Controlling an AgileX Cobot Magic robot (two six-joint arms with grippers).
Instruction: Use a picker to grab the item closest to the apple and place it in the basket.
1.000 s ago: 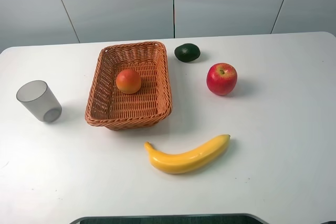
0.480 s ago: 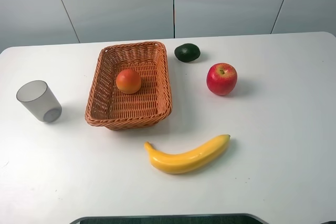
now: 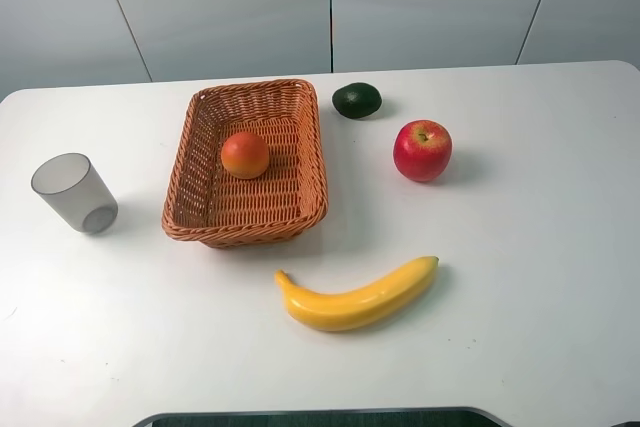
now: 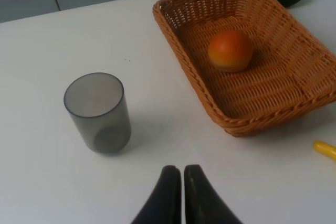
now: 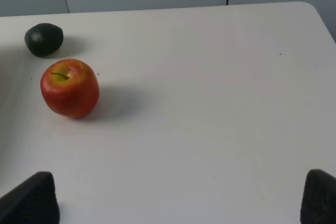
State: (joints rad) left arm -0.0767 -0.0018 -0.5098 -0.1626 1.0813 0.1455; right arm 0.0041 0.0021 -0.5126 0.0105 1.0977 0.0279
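Observation:
The small orange fruit with a reddish blush [image 3: 245,155] lies inside the woven wicker basket [image 3: 318,152], toward its far half. The left wrist view shows the same fruit [image 4: 230,50] resting on the basket [image 4: 173,35] floor. The shiny red apple [image 3: 422,150] stands on the white table to the right of the basket, and the right wrist view also shows the apple [image 5: 70,88]. Neither arm appears in the high view. My left gripper [image 4: 182,169] is shut and empty, above the table near the cup. My right gripper [image 5: 179,177] is open and empty, well back from the apple.
A dark green avocado [image 3: 357,100] sits behind the apple, near the basket's far right corner. A yellow banana [image 3: 360,297] lies in front of the basket. A grey translucent cup [image 3: 73,193] stands left of the basket. The table's near edge runs along the bottom.

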